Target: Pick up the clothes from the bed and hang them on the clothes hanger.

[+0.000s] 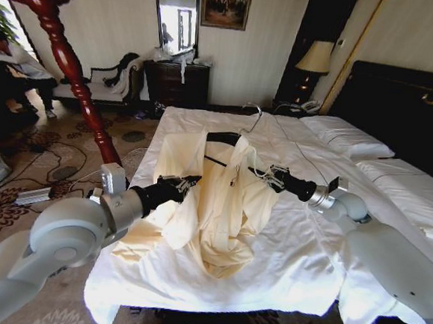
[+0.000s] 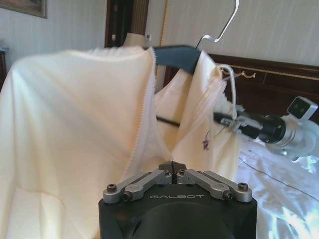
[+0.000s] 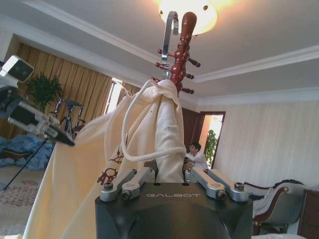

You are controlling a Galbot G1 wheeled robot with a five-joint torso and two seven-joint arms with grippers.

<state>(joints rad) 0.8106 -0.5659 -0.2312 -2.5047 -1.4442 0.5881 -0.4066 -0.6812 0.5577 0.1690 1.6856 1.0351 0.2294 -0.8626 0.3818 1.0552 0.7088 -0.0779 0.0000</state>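
White bedding covers the wide bed [image 1: 394, 191] in the head view, and this bed serves as the landmark. Above its near half, the cream garment [image 1: 220, 207] is held up, partly draped on the black clothes hanger [image 1: 224, 138], whose silver hook rises over the middle of the bed. The garment's lower folds are seen sagging onto the duvet near the foot end. The left gripper [image 1: 187, 182] is placed at the garment's edge toward the foot-side corner of the bed; the right gripper [image 1: 269, 175] is placed at the fabric on the side nearer the pillows. A red turned wooden coat stand [image 1: 67, 60] stands off the bed's far-left side.

From the left wrist view, the left gripper [image 2: 172, 169] is seen with jaws clenched, tips meeting, with the cloth just beyond; whether a fold is pinched cannot be told. Both hanger [image 2: 174, 54] shoulders are covered.

From the right wrist view, the right gripper [image 3: 169, 174] is clamped on a bunch of the garment [image 3: 164, 129] and its white cord.

As a judgement, the garment could slide off the hanger, though both shoulders appear seated; the cord might snag on the fingers.

No containers are seen.
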